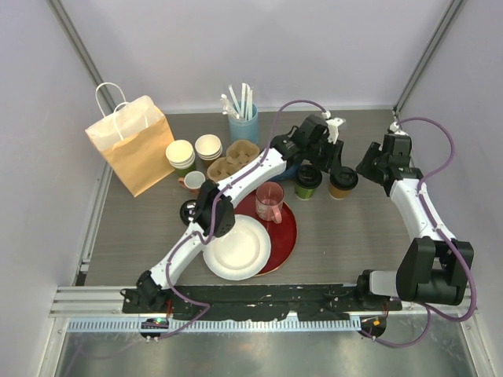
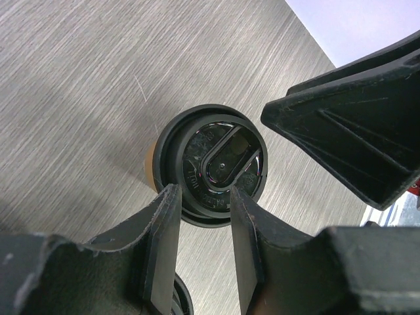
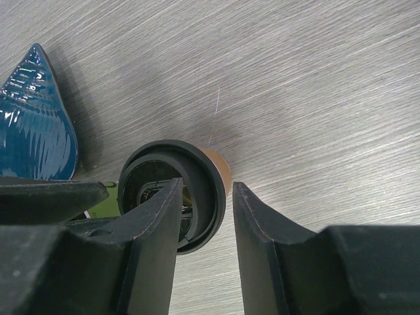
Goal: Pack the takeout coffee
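brown cup (image 1: 343, 182), green cup (image 1: 308, 181) alongside (slim gap)

The table (image 1: 354, 236) bears a paper bag (image 1: 134, 145), green cup (image 1: 307, 181), brown cup (image 1: 343, 182), red plate (image 1: 284, 236), possibly a lid (image 1: 189, 210).

Black-lidded brown cup (image 3: 205, 189) just beyond parted fingers (image 3: 155, 252), blue ribbed dish (image 3: 33, 131) at left

Robot lab test cell; white panel walls (image 1: 259, 47); aluminium corner posts (image 1: 75, 39); arms (image 1: 251, 177) bolted to rail (image 1: 259, 294) at table (image 1: 346, 236) edge.
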You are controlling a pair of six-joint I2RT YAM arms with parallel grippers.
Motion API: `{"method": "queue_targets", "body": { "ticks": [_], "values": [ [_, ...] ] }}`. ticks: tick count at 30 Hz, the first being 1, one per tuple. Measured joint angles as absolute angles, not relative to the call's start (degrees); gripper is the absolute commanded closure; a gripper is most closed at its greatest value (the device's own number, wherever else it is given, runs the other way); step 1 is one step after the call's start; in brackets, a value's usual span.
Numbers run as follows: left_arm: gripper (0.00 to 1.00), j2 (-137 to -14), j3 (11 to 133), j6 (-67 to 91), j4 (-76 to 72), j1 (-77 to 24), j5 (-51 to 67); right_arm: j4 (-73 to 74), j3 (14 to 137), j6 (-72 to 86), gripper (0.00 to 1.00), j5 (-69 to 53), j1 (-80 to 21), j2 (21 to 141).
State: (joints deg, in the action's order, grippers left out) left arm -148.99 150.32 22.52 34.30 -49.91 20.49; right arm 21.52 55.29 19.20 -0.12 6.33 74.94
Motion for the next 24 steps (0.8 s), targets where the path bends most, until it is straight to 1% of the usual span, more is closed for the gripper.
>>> {"method": "queue_targets", "body": {
  "ticks": [12,24],
  "values": [
    [0.62,-149.01,150.06,22.35,34.02,-49.91,19.90,21.08,54.74,18.26,0.65,-2.24,4.86,77.82],
    [0.69,-149.27,147.63,22.76,32.60,-49.91,19.92,19.64,53.17,17.85,0.79,-2.15,4.62,78.15]
  ]
}}
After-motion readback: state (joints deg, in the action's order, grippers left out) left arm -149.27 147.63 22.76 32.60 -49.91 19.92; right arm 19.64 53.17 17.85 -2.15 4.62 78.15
